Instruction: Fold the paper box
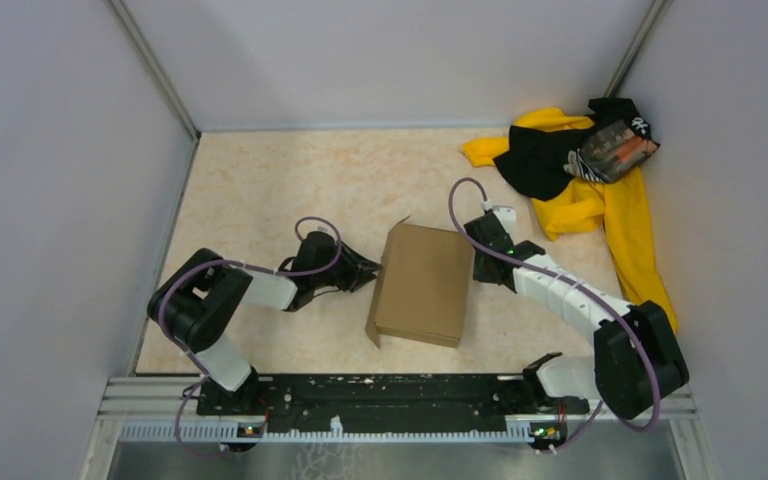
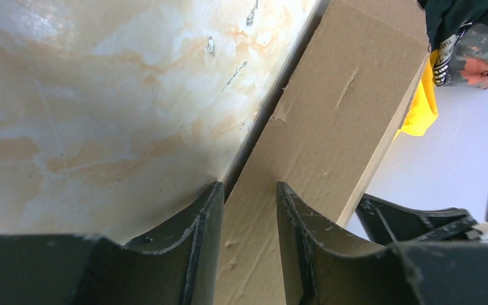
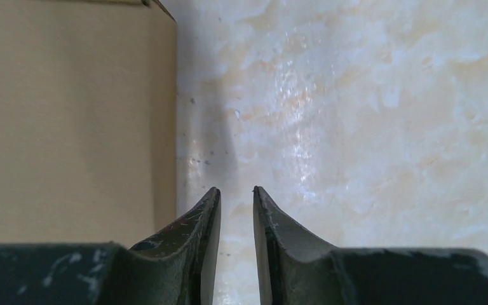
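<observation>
The paper box (image 1: pixel 422 283) lies folded shut near the middle of the worktop (image 1: pixel 280 190). At its 9 o'clock side the left gripper (image 2: pixel 246 187) stands half open against the cardboard; I cannot tell whether it clamps. At 3 o'clock the right gripper (image 3: pixel 236 190), barely ajar, holds nothing.

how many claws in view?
2: left claw at the left edge of the paper box, cardboard between its fingers; right claw beside its right edge, nothing between its fingers.

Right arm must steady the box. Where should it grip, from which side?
Likely the box at its right edge, low from the right: it lies flat and shallow, that edge faces the right gripper, the left gripper holds the opposite edge.
</observation>
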Tool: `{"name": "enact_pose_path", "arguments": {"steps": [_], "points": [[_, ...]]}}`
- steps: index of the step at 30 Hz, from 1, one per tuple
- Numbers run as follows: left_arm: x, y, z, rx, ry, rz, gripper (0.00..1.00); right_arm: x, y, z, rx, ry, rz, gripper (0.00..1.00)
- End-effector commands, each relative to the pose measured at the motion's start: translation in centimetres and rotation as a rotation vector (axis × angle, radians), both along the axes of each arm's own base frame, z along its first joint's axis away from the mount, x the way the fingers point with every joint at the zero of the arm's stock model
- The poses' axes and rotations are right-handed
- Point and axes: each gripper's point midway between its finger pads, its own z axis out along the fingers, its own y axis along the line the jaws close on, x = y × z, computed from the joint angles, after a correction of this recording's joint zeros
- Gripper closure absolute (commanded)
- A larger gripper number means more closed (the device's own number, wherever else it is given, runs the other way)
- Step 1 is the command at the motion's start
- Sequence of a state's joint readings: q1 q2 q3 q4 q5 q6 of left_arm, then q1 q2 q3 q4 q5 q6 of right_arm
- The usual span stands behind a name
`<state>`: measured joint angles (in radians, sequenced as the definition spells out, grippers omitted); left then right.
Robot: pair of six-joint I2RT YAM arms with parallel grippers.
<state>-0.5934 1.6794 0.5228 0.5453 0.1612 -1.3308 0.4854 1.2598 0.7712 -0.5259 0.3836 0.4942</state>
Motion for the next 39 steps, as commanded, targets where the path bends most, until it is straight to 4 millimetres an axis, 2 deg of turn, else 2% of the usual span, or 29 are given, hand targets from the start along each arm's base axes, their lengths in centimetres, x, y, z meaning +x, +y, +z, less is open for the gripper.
{"name": "enact_pose_path", "arguments": {"steps": [1,4,9,16,28,39], "points": [[-1.0,0.7,-1.4,0.048,0.033,-0.021,0.57,0.7,0.4,-1.2,0.067,-0.028,-0.057,0.75],[-0.7,0.6,-1.3,0.052,0.028,-0.022,0.56,1.0,2.0,-2.0,0.119,-0.005,-0.012,0.76],[-0.7,0.1,-1.3,0.056,0.032,-0.051,0.57,1.6,5.9,-3.0,0.260,0.042,0.115,0.76],[-1.1,-0.1,-1.3,0.042,0.034,-0.073,0.57,1.6,10.1,-2.8,0.432,0.055,0.264,0.75],[-0.5,0.0,2.1,0.045,-0.044,-0.083,0.57,1.4,13.2,-2.8,0.558,0.093,0.373,0.74],[0.1,0.6,5.0,0.041,-0.105,-0.061,0.56,1.1,13.4,-4.6,0.437,0.205,0.388,0.74]]}}
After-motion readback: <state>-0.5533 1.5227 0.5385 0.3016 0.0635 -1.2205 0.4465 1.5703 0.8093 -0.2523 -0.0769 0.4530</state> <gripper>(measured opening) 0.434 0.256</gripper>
